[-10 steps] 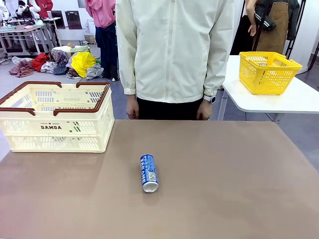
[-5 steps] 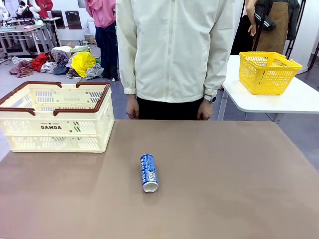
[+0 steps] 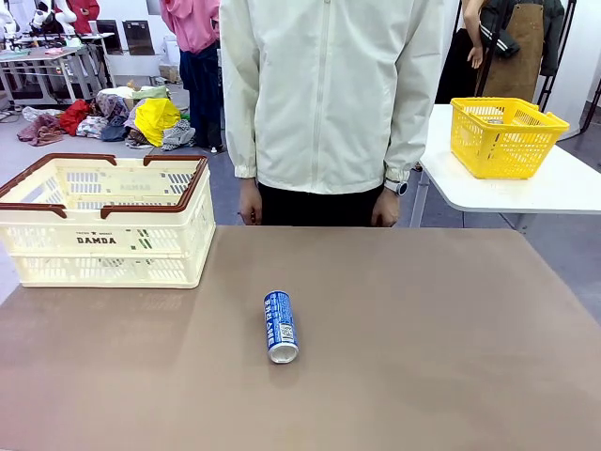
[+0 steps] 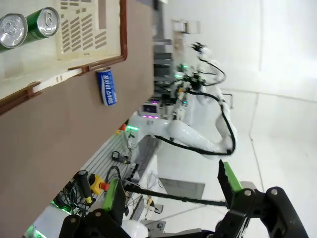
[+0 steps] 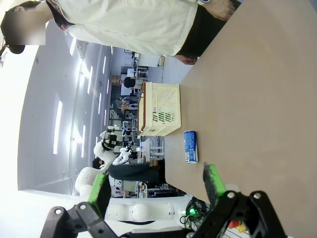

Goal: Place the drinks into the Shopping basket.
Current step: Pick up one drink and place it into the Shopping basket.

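A blue can with white lettering [image 3: 280, 326] lies on its side mid-table, silver top toward me; it also appears as the blue can [image 4: 106, 87] and the blue can [image 5: 190, 146] in the wrist views. The cream Shopping basket [image 3: 106, 222] with brown rim stands at the table's far left. Inside the basket [image 4: 89, 29], a green can [image 4: 40, 23] and another silver-topped can [image 4: 12, 30] stand upright. My left gripper [image 4: 171, 191] is open, high and away from the table. My right gripper [image 5: 156, 181] is open too, well off from the can.
A person in a cream jacket [image 3: 329, 94] stands at the table's far edge, hands down. A yellow mesh basket [image 3: 504, 134] sits on a white side table at the right. The brown tabletop [image 3: 423, 329] is bare around the can.
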`<action>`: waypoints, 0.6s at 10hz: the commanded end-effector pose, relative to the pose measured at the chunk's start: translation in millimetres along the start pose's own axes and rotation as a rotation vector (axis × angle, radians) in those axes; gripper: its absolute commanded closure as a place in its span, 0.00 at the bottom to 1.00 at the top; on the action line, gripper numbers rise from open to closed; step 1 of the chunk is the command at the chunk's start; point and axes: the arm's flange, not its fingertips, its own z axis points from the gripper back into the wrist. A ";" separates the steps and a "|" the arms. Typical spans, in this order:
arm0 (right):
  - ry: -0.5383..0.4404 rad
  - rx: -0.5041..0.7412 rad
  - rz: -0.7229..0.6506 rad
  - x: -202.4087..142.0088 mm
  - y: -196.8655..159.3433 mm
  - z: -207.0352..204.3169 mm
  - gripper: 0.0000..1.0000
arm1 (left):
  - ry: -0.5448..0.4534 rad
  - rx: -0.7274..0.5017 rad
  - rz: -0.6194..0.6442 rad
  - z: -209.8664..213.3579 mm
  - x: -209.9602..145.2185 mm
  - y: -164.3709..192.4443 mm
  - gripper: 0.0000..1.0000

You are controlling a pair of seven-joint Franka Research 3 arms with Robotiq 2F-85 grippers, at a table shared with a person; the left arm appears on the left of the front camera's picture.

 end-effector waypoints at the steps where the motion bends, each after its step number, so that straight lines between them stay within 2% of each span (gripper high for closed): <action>1: 0.008 0.006 0.022 -0.6 0.5 1.4 0.00 | 0.048 0.249 0.151 -99.7 -10.9 -66.2 0.00; 2: 0.008 0.006 0.022 -0.6 0.5 1.4 0.00 | 0.054 0.305 0.296 -160.3 -7.1 -98.0 0.00; 4: 0.008 0.006 0.022 -0.6 0.5 1.4 0.00 | 0.006 0.505 0.355 -269.5 3.9 -124.0 0.00; 5: 0.008 0.006 0.022 -0.6 0.5 1.4 0.00 | 0.038 0.678 0.355 -321.4 4.9 -121.6 0.00; 6: 0.008 0.006 0.022 -0.6 0.5 1.4 0.00 | 0.081 0.799 0.345 -367.4 4.6 -116.1 0.00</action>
